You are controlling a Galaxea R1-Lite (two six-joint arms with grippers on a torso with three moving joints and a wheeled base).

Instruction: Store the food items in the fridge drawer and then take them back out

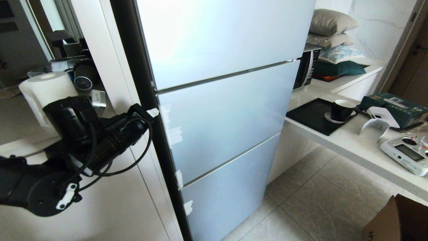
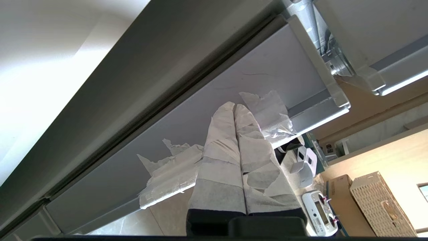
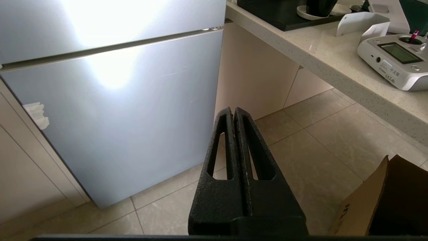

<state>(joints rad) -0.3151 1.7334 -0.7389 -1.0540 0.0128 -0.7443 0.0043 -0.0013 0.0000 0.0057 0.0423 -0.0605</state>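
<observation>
The fridge stands in front of me with its frosted pale-blue doors closed. The food items and the fridge drawer are hidden. My left gripper (image 1: 152, 112) is shut, with its tape-wrapped fingers (image 2: 222, 134) pressed together and empty. Its tip (image 2: 235, 105) lies at the grey side edge (image 2: 187, 117) of the middle door (image 1: 227, 113), among torn tape scraps (image 2: 267, 107). I cannot tell whether it touches the edge. My right gripper (image 3: 233, 109) is shut and empty, hanging low over the floor tiles beside the bottom door (image 3: 117, 110).
White cabinet panels (image 1: 110, 187) flank the fridge on its left, with a paper roll (image 1: 46, 88) behind my left arm. The counter (image 1: 361, 147) on the right carries a black mug (image 1: 341, 109), a remote controller (image 1: 406, 152) and a microwave (image 1: 306, 68). A cardboard box (image 1: 401, 221) stands on the floor.
</observation>
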